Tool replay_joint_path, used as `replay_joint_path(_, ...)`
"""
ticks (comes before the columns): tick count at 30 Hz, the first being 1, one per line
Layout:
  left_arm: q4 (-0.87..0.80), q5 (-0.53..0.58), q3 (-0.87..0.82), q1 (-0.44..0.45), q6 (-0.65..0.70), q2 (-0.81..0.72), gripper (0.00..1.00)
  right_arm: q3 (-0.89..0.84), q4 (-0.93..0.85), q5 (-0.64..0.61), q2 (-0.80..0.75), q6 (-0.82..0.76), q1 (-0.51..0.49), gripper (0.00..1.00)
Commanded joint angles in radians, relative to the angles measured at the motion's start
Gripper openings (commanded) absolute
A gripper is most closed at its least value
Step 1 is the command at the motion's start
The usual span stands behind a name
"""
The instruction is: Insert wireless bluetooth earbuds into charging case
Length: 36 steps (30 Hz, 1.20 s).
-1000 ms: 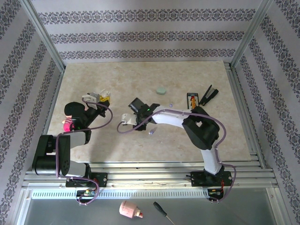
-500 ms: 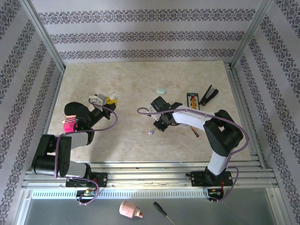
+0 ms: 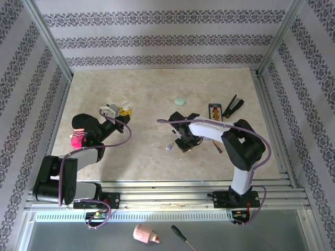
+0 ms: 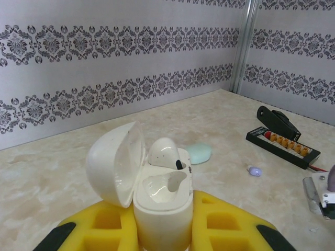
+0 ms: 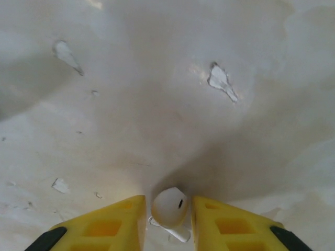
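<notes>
A pale, marble-patterned table (image 3: 131, 157) sits in an aluminium frame, walled on three sides by grey damask-striped wallpaper. Two arms work above it.

Two cases are in view. An open white charging case (image 4: 159, 209) is held off the table over the left side, and a closed pale green case (image 3: 179, 101) lies towards the far middle. To the right of the green case lie one black board with orange cells (image 3: 214, 111) and one black clip (image 3: 234, 106).

I count three earbuds:
- A whitish earbud (image 4: 162, 151) sits in the white case beside an empty socket; it is glossy with a dark slot.
- A second whitish earbud (image 5: 168, 206) lies on the table near the middle, its stem pointing towards the camera.
- A lilac earbud (image 3: 168, 148) lies just left of it.

The left gripper (image 4: 163, 212) is clamped on the white case, whose lid is swung to the left. The right gripper (image 5: 168, 201) points down with its yellow fingers (image 5: 118, 219) slightly apart. They straddle the second whitish earbud, with a thin gap on each side.
</notes>
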<state>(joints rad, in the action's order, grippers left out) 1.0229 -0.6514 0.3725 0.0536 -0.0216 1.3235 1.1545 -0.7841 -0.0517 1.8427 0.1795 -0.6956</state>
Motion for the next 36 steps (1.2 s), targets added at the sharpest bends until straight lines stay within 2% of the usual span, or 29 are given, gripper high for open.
replay_joint_path(1,-0.019,-0.013,0.021,0.013,0.025,-0.027,0.0,0.045,-0.062,-0.032,0.017,0.032,0.003,0.33)
replay_joint_path(4,-0.043,-0.002,0.017,0.013,0.042,-0.044,0.0,0.067,-0.079,-0.042,0.001,0.011,-0.004,0.37)
replay_joint_path(5,-0.053,0.005,0.016,0.013,0.05,-0.049,0.0,0.072,-0.084,-0.047,-0.003,0.002,-0.009,0.42)
replay_joint_path(8,-0.081,0.018,0.012,0.013,0.067,-0.057,0.0,0.108,-0.14,-0.07,0.016,-0.005,-0.019,0.46)
replay_joint_path(10,-0.08,0.013,0.01,0.014,0.072,-0.06,0.0,0.134,-0.183,-0.087,0.038,-0.015,-0.028,0.53)
replay_joint_path(12,-0.086,0.015,0.008,0.014,0.079,-0.069,0.0,0.161,-0.221,-0.107,0.056,-0.032,-0.037,0.54)
replay_joint_path(17,-0.118,0.019,0.011,0.013,0.101,-0.084,0.0,0.224,-0.297,-0.115,0.113,-0.061,-0.046,0.53)
replay_joint_path(24,-0.119,0.021,0.006,0.014,0.104,-0.083,0.0,0.285,-0.341,-0.144,0.184,-0.062,-0.059,0.41)
replay_joint_path(36,-0.12,0.021,0.002,0.013,0.112,-0.081,0.0,0.31,-0.35,-0.132,0.236,-0.057,-0.056,0.34)
